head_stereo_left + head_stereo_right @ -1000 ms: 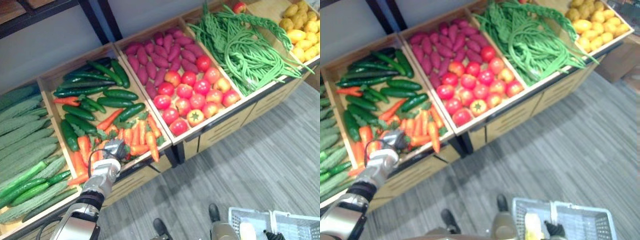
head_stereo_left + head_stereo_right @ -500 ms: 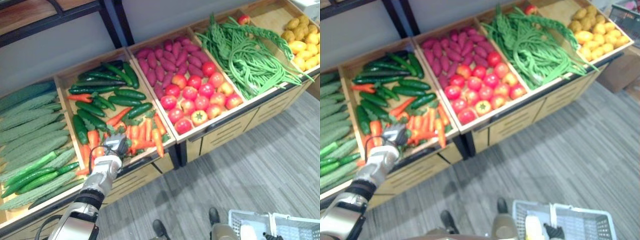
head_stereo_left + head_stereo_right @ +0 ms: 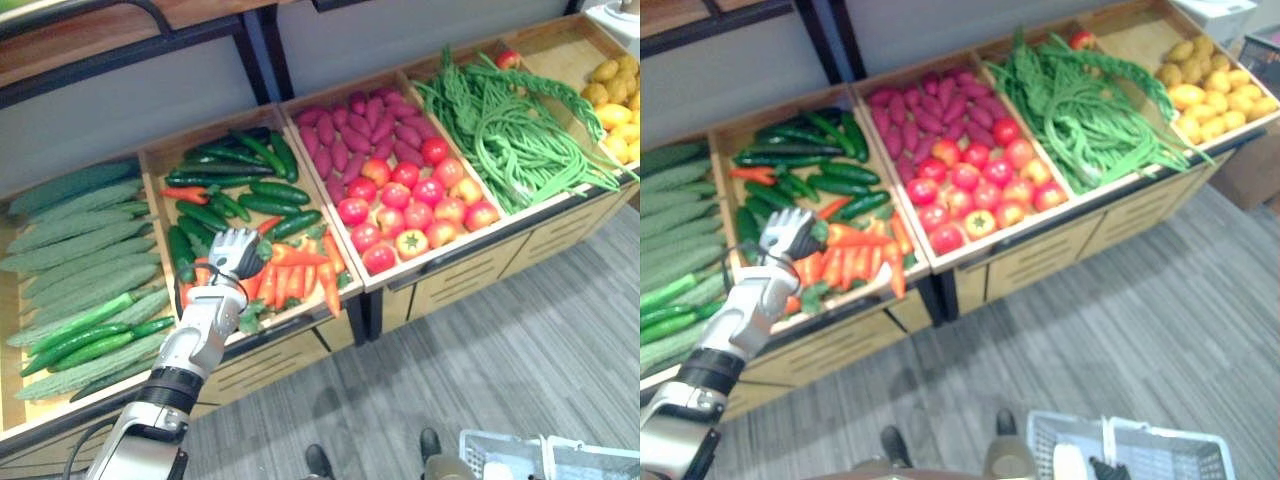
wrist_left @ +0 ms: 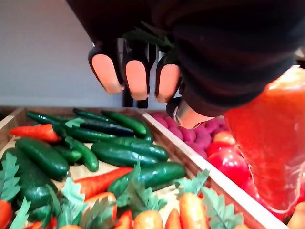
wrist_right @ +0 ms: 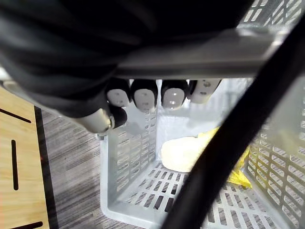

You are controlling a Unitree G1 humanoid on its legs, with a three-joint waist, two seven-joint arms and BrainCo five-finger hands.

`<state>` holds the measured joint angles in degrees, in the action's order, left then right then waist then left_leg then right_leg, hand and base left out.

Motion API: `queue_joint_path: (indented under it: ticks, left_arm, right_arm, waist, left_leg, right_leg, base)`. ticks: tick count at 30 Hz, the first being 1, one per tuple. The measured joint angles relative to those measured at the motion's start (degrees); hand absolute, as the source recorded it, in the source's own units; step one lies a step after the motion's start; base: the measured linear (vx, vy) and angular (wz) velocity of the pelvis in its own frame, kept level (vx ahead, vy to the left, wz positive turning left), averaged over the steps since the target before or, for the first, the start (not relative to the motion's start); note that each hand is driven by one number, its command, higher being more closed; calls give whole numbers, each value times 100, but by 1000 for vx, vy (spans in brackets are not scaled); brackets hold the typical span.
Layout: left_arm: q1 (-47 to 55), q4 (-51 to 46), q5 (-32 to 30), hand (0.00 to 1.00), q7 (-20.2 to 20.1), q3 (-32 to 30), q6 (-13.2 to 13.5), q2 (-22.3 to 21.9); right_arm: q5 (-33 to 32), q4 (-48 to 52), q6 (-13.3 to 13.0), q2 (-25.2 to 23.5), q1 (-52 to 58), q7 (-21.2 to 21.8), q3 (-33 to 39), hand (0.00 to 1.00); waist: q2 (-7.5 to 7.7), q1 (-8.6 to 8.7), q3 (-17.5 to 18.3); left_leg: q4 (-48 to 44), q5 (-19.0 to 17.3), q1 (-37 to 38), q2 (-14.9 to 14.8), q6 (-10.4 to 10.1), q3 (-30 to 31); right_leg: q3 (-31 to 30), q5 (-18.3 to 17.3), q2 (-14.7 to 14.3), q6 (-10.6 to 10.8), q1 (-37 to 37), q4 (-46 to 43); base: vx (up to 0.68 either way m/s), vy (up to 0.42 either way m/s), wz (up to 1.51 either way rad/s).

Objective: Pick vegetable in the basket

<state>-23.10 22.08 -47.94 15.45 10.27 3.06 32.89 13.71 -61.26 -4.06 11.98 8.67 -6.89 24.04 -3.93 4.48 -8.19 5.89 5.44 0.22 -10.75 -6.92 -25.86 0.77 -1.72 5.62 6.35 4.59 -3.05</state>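
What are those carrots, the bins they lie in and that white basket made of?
Carrots: probably plastic or foam replicas, judging by the glossy, even skin and flat, cut-out leaves.
Bins: pale wood or wood veneer, matt, with faint grain along the rim.
Basket: whitish moulded plastic, its walls and floor a regular slotted lattice.

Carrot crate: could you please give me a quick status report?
Left hand fingers curled on a carrot over the crate. Right hand grips basket handle. Nothing in the way.
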Motion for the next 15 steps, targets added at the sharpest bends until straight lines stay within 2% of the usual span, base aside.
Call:
queue_joint_path:
  ticks: [5,8,13,15]
  left_arm:
    - [45,-280,-1,100,2,3,175,181]
    - [59,-557,-1,100,0,79,224,267]
    - [99,-1308,3,100,-3,358,492,394]
    - [99,-1512,50,100,-16,577,679,392]
  right_arm:
    - [158,24,0,90,-20,8,235,100]
    - [284,42,0,304,-113,49,319,100]
    - [481,469,-4,706,-311,167,404,100]
    - [636,775,-20,958,-410,273,169,100]
  waist:
    - [83,-1,151]
    - [140,-3,195]
    - [178,-23,231]
    - [178,-10,330]
  left_leg:
    - [3,12,5,21,16,-1]
    - [4,13,34,31,17,-57]
    - [6,6,180,24,7,-389]
    - [6,-4,208,2,-7,-668]
  right_leg:
    - [-8,1,22,2,5,-20]
    - [-127,11,21,17,21,-50]
    - [-450,35,-21,47,94,-127]
    - [-693,115,-78,51,219,-127]
  base:
    - [0,0,0]
    - [8,12,-8]
    - [5,8,-30]
    - [-17,-6,-52]
